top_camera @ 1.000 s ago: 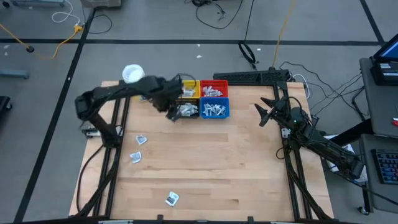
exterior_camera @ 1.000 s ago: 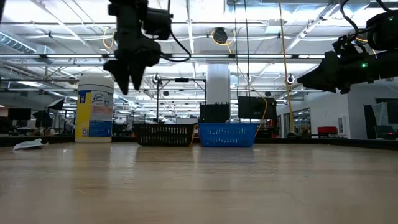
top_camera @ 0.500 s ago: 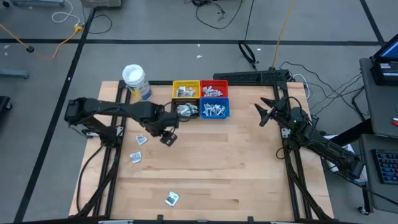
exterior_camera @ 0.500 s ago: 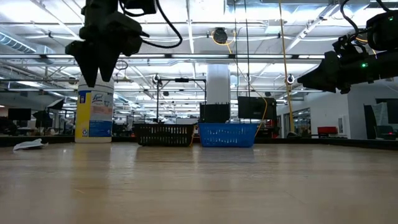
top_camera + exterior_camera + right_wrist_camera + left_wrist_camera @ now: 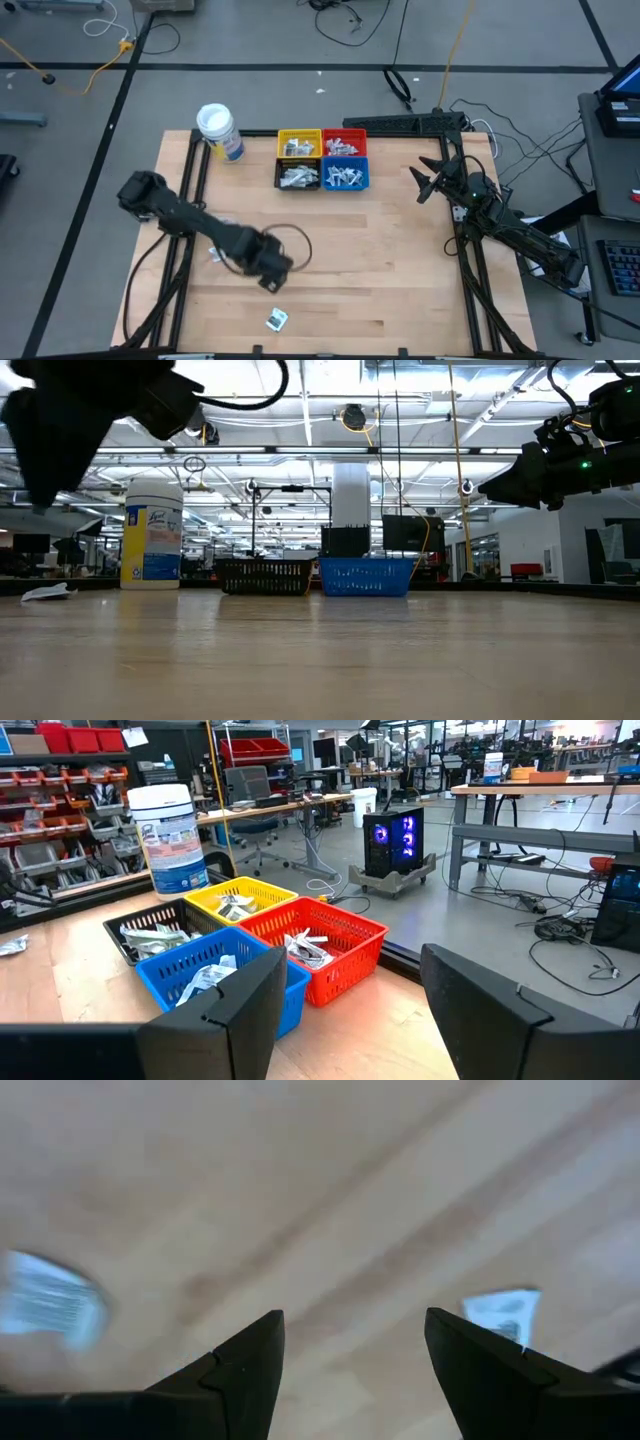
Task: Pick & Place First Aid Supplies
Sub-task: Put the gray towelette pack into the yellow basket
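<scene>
Worktop [image 5: 400,260]: wood, four bins clustered at the far middle. Left arm reaches across the near-left area; left tool [image 5: 271,283] hangs above the wood, fingers [image 5: 245,1355] apart, holding nothing. Right tool [image 5: 422,184] parked at the right edge, fingers apart, empty, pointed at the bins. Jar [image 5: 218,131] stands at the far-left corner, beside the yellow bin [image 5: 299,146]. Red bin [image 5: 344,143], black bin [image 5: 298,176] and blue bin [image 5: 345,176] all hold packets. Loose packets: one [image 5: 277,319] near the front edge, just beyond the left tool; another [image 5: 214,251] partly hidden by the left arm.
</scene>
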